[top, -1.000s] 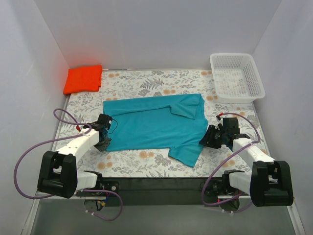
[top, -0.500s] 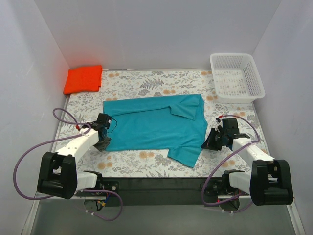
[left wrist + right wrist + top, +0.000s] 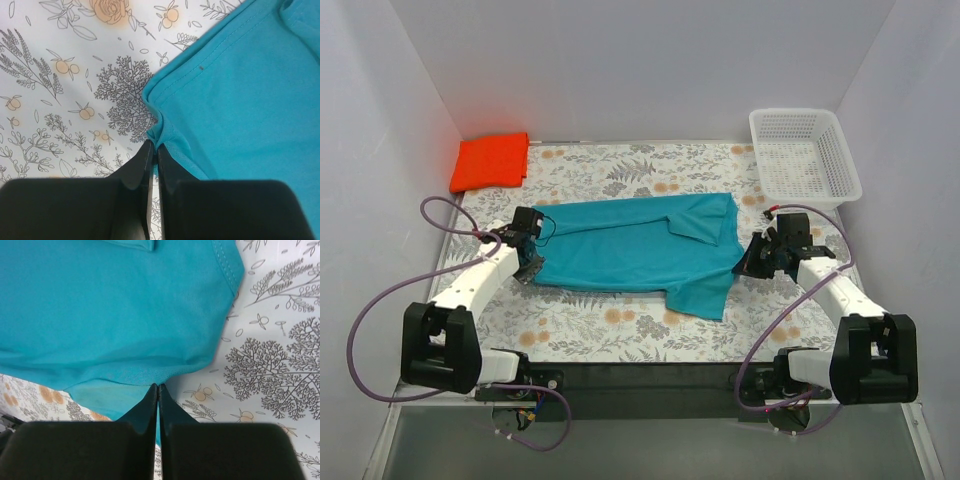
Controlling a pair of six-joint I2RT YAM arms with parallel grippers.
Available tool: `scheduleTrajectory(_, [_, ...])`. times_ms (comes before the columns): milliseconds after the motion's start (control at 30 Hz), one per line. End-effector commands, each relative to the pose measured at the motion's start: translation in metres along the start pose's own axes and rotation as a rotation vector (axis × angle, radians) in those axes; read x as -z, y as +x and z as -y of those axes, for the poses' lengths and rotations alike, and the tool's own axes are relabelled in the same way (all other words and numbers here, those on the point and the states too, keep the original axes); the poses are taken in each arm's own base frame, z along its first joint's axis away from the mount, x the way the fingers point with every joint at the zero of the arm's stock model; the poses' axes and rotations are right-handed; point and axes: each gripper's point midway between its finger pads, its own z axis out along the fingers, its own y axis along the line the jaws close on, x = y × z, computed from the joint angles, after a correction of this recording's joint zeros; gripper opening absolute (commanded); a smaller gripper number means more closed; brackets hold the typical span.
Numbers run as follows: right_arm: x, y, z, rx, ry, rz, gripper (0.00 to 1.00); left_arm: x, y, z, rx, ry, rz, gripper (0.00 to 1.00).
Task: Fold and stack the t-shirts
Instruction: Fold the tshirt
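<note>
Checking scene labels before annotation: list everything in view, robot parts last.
teal t-shirt: one, teal blue, mid-table, spread out, pinched at its left and right ends
orange-red t-shirt: one, bright orange-red, folded, far left corner of the table
mesh basket: one, white, far right corner, nothing visible inside
table: one, white floral-print top, under everything
arms: two, white and black, bases at the near edge, one each side of the teal t-shirt
left gripper: one, black, shut on the teal t-shirt's left edge
right gripper: one, black, shut on the teal t-shirt's right edge
</note>
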Motion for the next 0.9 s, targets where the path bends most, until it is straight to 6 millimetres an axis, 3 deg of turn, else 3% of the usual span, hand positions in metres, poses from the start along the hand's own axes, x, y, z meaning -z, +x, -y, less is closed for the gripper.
scheduleTrajectory(0, [0.001, -0.02, -0.007, 0.026, 0.004, 0.018, 0.01, 0.0, -0.021, 0.009, -0.012, -0.008, 0.042, 0.0])
scheduleTrajectory(367, [-0.012, -0.069, -0.019, 0.057, 0.011, 0.04, 0.01, -0.017, -0.06, 0.037, 0.008, -0.001, 0.084, 0.0])
scheduleTrajectory(867, [-0.035, -0.099, -0.014, 0.07, 0.053, 0.032, 0.01, -0.044, -0.075, 0.057, 0.006, -0.026, 0.124, 0.0])
